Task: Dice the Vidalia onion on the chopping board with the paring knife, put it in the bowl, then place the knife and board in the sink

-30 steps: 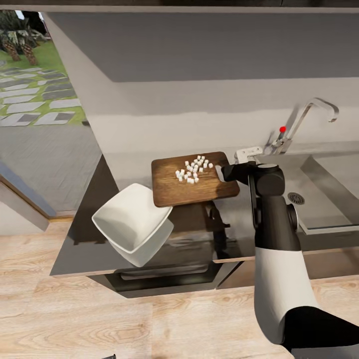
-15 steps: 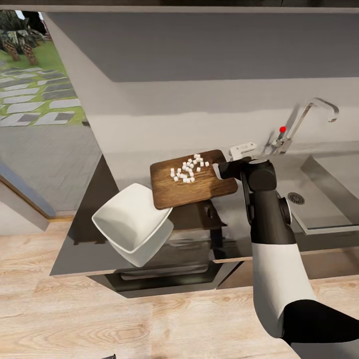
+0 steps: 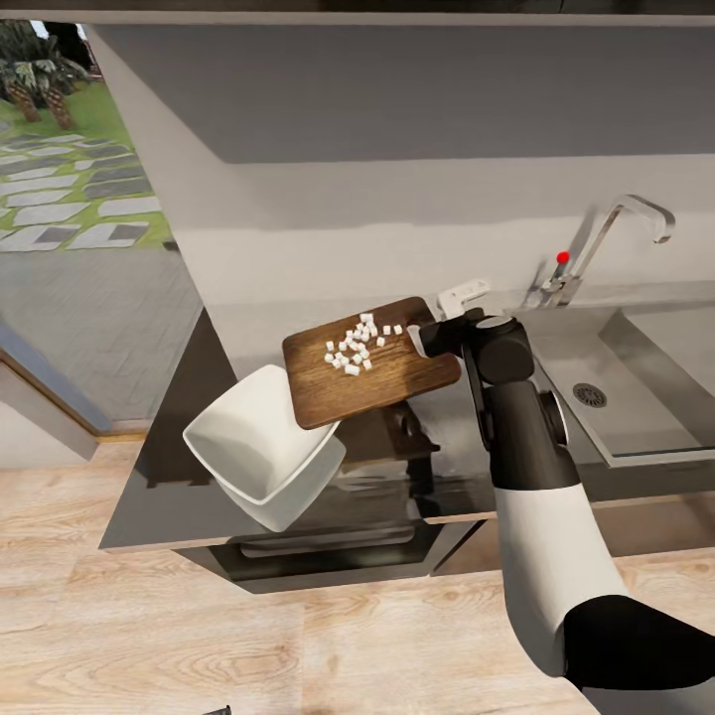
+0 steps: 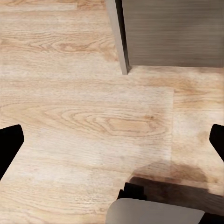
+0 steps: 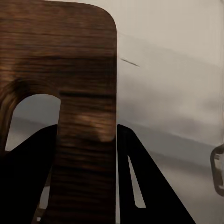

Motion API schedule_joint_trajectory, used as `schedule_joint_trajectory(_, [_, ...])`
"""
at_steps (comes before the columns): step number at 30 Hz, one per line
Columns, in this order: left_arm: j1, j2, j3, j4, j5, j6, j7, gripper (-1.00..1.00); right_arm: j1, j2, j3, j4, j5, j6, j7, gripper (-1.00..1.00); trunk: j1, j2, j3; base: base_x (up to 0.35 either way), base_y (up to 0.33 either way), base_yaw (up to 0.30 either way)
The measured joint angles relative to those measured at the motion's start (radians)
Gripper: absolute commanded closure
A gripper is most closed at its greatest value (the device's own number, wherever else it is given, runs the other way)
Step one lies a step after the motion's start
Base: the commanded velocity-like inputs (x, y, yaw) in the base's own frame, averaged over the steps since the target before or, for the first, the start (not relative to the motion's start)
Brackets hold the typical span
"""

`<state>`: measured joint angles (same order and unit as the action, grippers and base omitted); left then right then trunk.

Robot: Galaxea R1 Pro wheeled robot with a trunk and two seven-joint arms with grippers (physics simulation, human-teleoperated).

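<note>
Transfer step in hand: right tool (image 3: pixel 429 340) grips the chopping board (image 3: pixel 372 365) at its handle end, diced onion (image 3: pixel 355 348) aboard, lower corner over the bowl (image 3: pixel 260 447); next, steeper tilt judged necessary.

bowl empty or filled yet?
Empty: the bowl shows a bare white inside; the diced onion lies on the chopping board.

Soft even light, sharp renders, glossy countertop (image 3: pixel 179 467) reflections.
</note>
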<state>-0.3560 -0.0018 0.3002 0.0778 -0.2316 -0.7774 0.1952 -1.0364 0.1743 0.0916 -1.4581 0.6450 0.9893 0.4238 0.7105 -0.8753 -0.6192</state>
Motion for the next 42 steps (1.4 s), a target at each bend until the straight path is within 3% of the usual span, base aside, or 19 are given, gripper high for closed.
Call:
schedule_joint_trajectory(5, [0.0, 0.0, 0.0, 0.0, 0.0, 0.0, 0.0, -1.0, -0.004, 0.0, 0.043, 0.0, -0.008, 0.001, 0.0, 1.0, 0.0, 0.0, 0.0, 0.0, 0.0, 0.0])
schedule_joint_trajectory(13, [0.0, 0.0, 0.0, 0.0, 0.0, 0.0, 0.0, -1.0, -0.06, 0.0, 0.056, 0.0, -0.004, 0.001, 0.0, 1.0, 0.0, 0.0, 0.0, 0.0, 0.0, 0.0])
schedule_joint_trajectory(16, [0.0, 0.0, 0.0, 0.0, 0.0, 0.0, 0.0, -1.0, -0.076, 0.0, 0.085, 0.006, -0.009, 0.002, 0.0, 1.0, 0.0, 0.0, 0.0, 0.0, 0.0, 0.0])
schedule_joint_trajectory(21, [0.0, 0.0, 0.0, 0.0, 0.0, 0.0, 0.0, -1.0, -0.079, 0.0, 0.101, 0.029, -0.006, 0.001, 0.001, 1.0, 0.0, 0.0, 0.0, 0.0, 0.0, 0.0])
schedule_joint_trajectory(32, [0.0, 0.0, 0.0, 0.0, 0.0, 0.0, 0.0, -1.0, -0.091, 0.0, 0.181, 0.049, -0.007, 0.001, 0.002, 1.0, 0.0, 0.0, 0.0, 0.0, 0.0, 0.0])
schedule_joint_trajectory(42, [0.0, -0.002, 0.0, 0.0, 0.0, 0.0, 0.0, -1.0, -0.132, 0.0, 0.19, 0.089, -0.004, 0.001, 0.002, 1.0, 0.0, 0.0, 0.0, 0.0, 0.0, 0.0])
